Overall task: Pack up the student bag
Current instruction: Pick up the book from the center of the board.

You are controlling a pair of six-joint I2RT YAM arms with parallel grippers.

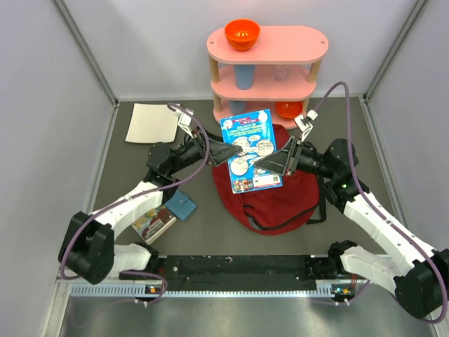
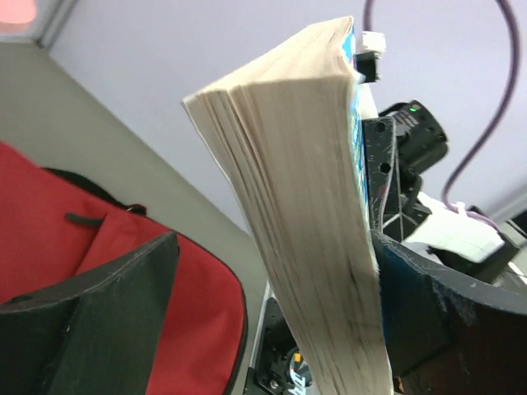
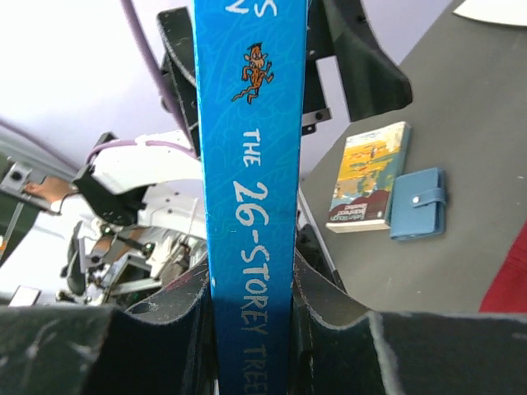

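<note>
Currently the student bag [image 1: 277,200] lies flat on the dark surface [image 1: 210,239] in the middle of the top view, just in front of a pink shelf unit [image 1: 295,42], with a black strap looping at its near edge. Above it a blue paperback [image 1: 250,151] is held up between the two arms.

The right jaws are clamped on this book. In the right wrist view its blue spine [image 3: 247,189] runs straight up between the two black pads, both pressed against it. The left jaws stand wide apart around the book's page-edge side [image 2: 305,206]. In the left wrist view one finger [image 2: 99,329] is well off the pages, with red bag fabric showing in the gap, while the other [image 2: 428,321] sits just beside the cover.

Left of the bag on the surface, a blue wallet [image 1: 182,206] and a small book [image 1: 153,225] lie close together, with a white sheet [image 1: 153,123] farther back. An orange bowl [image 1: 242,34] sits on the shelf's top tier.
</note>
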